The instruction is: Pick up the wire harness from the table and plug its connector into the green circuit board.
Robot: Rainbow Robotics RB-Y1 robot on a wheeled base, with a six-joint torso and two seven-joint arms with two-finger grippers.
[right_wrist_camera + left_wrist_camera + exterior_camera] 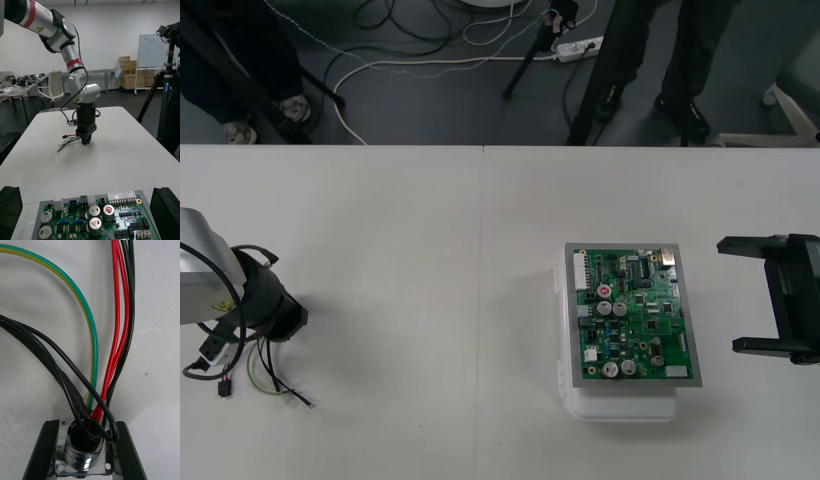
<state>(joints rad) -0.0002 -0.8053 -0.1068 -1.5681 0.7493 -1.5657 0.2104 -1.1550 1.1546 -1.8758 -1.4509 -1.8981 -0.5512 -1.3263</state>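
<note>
Metal socket (83, 454) sits clamped in the left gripper (86, 140) at lower left; limp, light wires (93, 348) trail to the plug (224, 390), probably the better hold; right gripper (752, 295) stands apart.

Soft, even overhead light lit my desk (380, 250). A faint shadow lay left of the circuit board (635, 315). The socket (84, 455) in my left end effector (86, 425) glinted.

A red, black and green wire harness (270, 372) is clamped by its round metal socket (83, 450). A green circuit board (635, 315) is seated on a white base (625, 405), well apart.
</note>
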